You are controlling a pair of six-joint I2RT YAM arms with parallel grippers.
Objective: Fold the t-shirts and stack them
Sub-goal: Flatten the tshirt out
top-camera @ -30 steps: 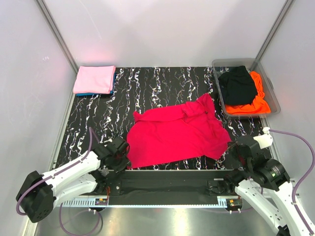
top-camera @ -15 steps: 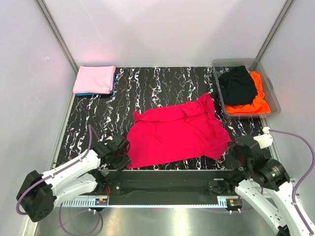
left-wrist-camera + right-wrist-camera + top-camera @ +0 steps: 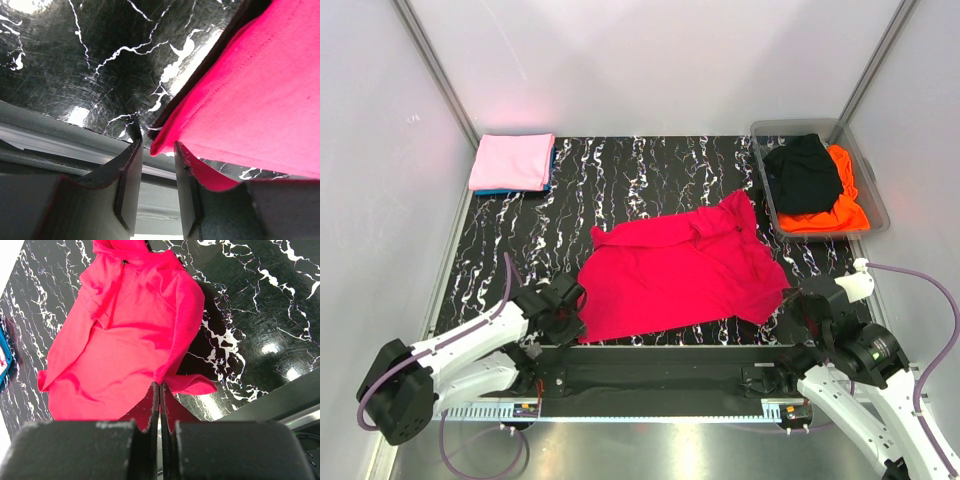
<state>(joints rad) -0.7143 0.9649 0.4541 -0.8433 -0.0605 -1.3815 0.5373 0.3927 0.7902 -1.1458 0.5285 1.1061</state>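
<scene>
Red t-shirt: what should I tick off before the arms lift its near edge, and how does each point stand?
1. Right gripper shut on the near right hem of the red t-shirt: ok.
2. Left gripper shut on the near left corner: not ok; jaws open, corner between them.
3. Shirt lying flat: not ok; rumpled at its far right end.
4. Only one layer in the right grip: cannot tell.
5. Folded pink t-shirt well apart from the red one: ok.
</scene>
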